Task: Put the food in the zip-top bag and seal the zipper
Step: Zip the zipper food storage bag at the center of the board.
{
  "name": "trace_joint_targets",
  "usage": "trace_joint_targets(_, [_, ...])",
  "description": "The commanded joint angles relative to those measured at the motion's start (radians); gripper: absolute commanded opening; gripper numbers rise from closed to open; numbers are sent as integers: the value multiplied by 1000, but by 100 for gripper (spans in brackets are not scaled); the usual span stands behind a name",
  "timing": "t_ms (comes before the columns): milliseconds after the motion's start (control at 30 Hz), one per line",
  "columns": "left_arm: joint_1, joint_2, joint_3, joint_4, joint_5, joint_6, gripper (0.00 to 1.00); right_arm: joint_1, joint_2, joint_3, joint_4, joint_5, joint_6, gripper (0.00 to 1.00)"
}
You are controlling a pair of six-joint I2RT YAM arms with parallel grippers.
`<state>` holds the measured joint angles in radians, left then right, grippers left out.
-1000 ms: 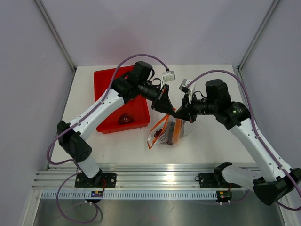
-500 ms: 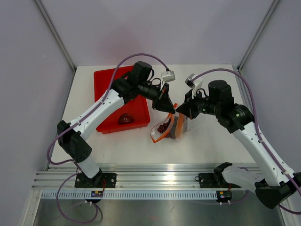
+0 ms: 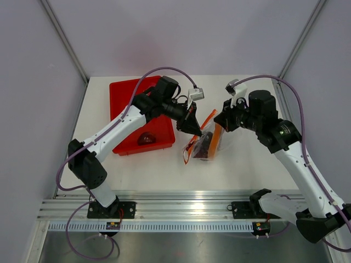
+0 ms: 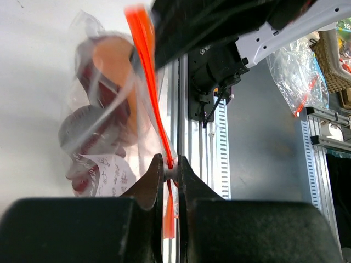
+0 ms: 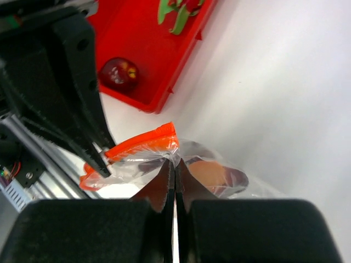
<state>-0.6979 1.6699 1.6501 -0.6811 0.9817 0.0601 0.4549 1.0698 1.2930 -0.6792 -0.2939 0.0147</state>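
Observation:
The clear zip-top bag [image 3: 206, 145] hangs between my two grippers over the table's middle, with dark red-brown food [image 3: 202, 149] inside. Its orange zipper [image 3: 209, 120] runs along the mouth. My left gripper [image 3: 196, 130] is shut on the zipper [image 4: 159, 126] at the strip's lower part, with the bag [image 4: 104, 82], its white label [image 4: 112, 170] and the food [image 4: 82, 129] to the left. My right gripper [image 3: 220, 121] is shut on the bag's film [image 5: 192, 153] just below the zipper [image 5: 141, 144]; food [image 5: 216, 175] shows through the plastic.
A red bin [image 3: 125, 98] stands at the back left, under my left arm. It holds a dark red piece [image 3: 146, 138], also seen in the right wrist view [image 5: 118, 74], and a red-pink piece with green bits [image 5: 178, 10]. The aluminium rail [image 3: 181, 208] runs along the near edge.
My right gripper has carried the bag to the right and back. The mouth has narrowed from a wide loop into a tighter strip, and the bag now hangs more upright.

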Motion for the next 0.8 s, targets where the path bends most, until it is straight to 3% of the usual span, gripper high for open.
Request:
trace_joint_targets(0, [-2, -58, -29, -107, 23, 23, 0, -56, -2, 92, 86, 238, 24, 0])
trace_joint_targets(333, [5, -55, -79, -146, -51, 49, 0, -120, 62, 152, 79, 459, 77, 0])
trace_joint_targets(767, [11, -79, -171, -126, -52, 46, 0, -194, 116, 210, 93, 476, 53, 0])
